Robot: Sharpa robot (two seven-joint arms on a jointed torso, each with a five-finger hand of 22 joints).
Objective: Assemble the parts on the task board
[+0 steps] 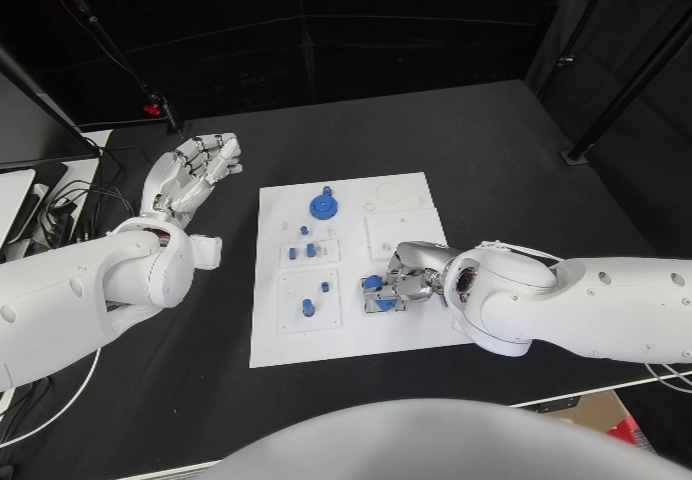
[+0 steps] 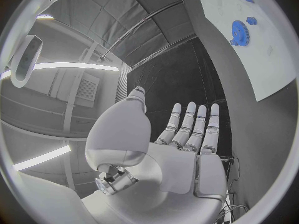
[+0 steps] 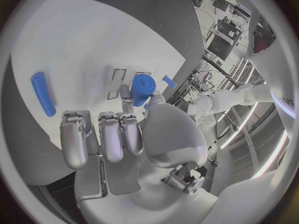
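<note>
Over the white rectangular task board (image 1: 340, 330), the right hand (image 1: 401, 283) pinched a small blue cylindrical part (image 3: 142, 87) between thumb and a finger, its other fingers curled. Beside the board's far corner, above the black table (image 1: 476, 140), the left hand (image 1: 192, 170) hovered with fingers straight and apart, holding nothing. A blue gear-shaped part (image 1: 323, 206) sat on the board's far end.

Glossy white rounded arm shells end in white, segmented left hand (image 1: 192, 170) and silver right hand (image 1: 405, 275).

Left hand (image 1: 192, 171): flat, fingers straight and apart, beside the task board (image 1: 289, 345); right hand (image 1: 400, 279): over it, pinching a blue part (image 3: 142, 88).
</note>
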